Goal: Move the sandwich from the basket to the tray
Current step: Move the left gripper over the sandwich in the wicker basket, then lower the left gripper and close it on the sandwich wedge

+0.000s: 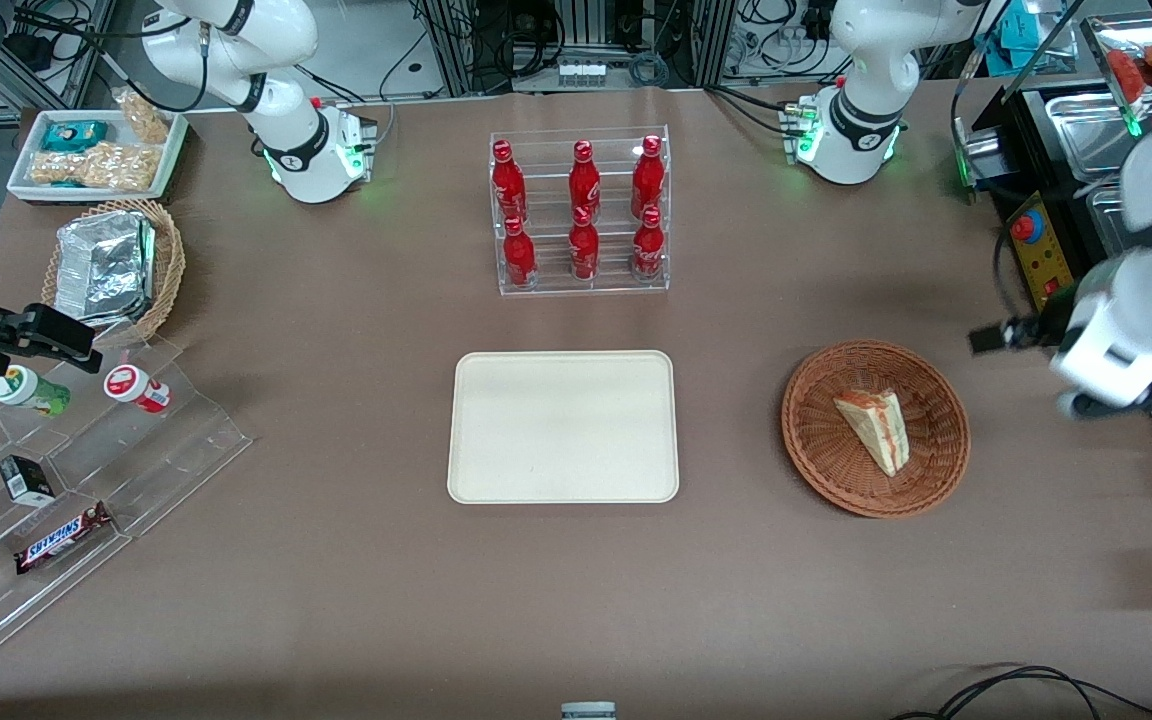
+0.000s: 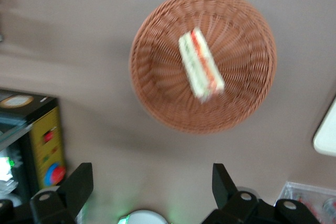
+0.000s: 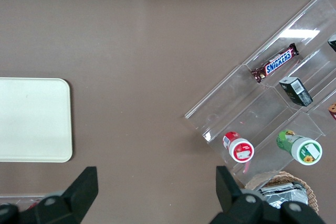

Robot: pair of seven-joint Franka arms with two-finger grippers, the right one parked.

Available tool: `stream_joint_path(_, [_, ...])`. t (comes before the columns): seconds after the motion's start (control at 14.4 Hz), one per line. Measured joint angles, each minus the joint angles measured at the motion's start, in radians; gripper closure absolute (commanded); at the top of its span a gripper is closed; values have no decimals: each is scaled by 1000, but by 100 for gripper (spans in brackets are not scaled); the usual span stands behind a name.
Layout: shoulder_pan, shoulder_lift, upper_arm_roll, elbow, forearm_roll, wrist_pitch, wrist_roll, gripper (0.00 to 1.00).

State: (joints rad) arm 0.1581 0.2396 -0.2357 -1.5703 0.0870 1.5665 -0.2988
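Observation:
The sandwich (image 1: 876, 428) is a pale wedge with a red filling edge. It lies in the round reddish-brown wicker basket (image 1: 816, 455), toward the working arm's end of the table. The left wrist view looks down on the sandwich (image 2: 201, 65) and the basket (image 2: 152, 98). The cream tray (image 1: 563, 427) lies bare at mid-table, and its corner (image 2: 326, 135) shows in the left wrist view. My left gripper (image 1: 996, 337) hangs above the table beside the basket, toward the working arm's end. The gripper (image 2: 152, 174) is open, with only table between its black fingers.
A clear rack of red bottles (image 1: 581, 212) stands farther from the front camera than the tray. A black box with a yellow panel and red button (image 1: 1036, 250) sits close to the gripper. A tan basket with foil (image 1: 111, 265) and an acrylic snack stand (image 1: 76, 470) lie toward the parked arm's end.

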Motion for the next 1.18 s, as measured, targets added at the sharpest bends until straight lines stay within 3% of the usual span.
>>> stream_joint_path(0.35, [5,67,0,-166,-14,325,-330,0])
stream_joint_path(0.83, [6,108,1,-409,-16,683,-371,0])
stream_joint_path(1.18, [5,110,0,-461,-19,751,-379,0])
